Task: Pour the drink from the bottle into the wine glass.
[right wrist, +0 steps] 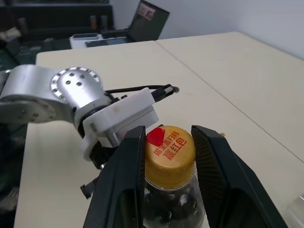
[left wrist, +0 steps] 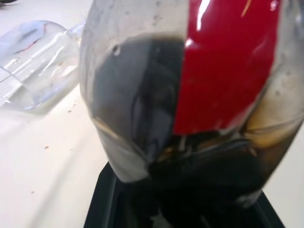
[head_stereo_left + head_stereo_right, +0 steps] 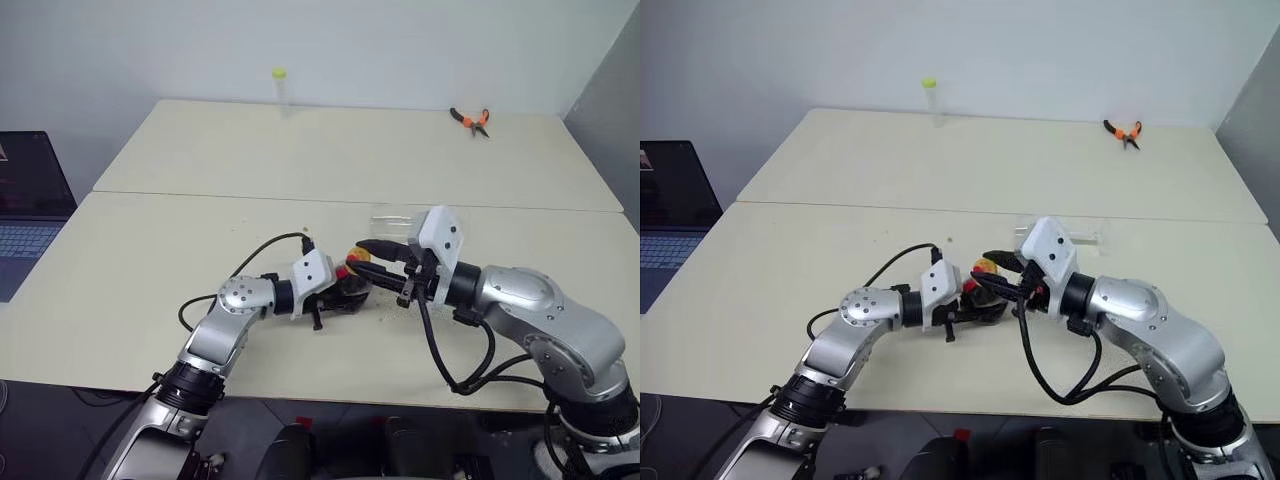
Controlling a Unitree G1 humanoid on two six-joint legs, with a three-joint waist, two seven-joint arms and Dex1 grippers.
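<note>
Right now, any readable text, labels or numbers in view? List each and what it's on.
"赢红包" and another line above it: red print on top of the yellow cap of the bottle; a red mark sits beside it.
Red label on the bottle: no readable print on the part shown.
Laptop screen: too small to read.
Nothing else carries text.

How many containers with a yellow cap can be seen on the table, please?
2. The bottle is near the table's front edge, held between the left gripper and the right gripper. A slim tube stands upright at the far edge. Others may be hidden.
</note>
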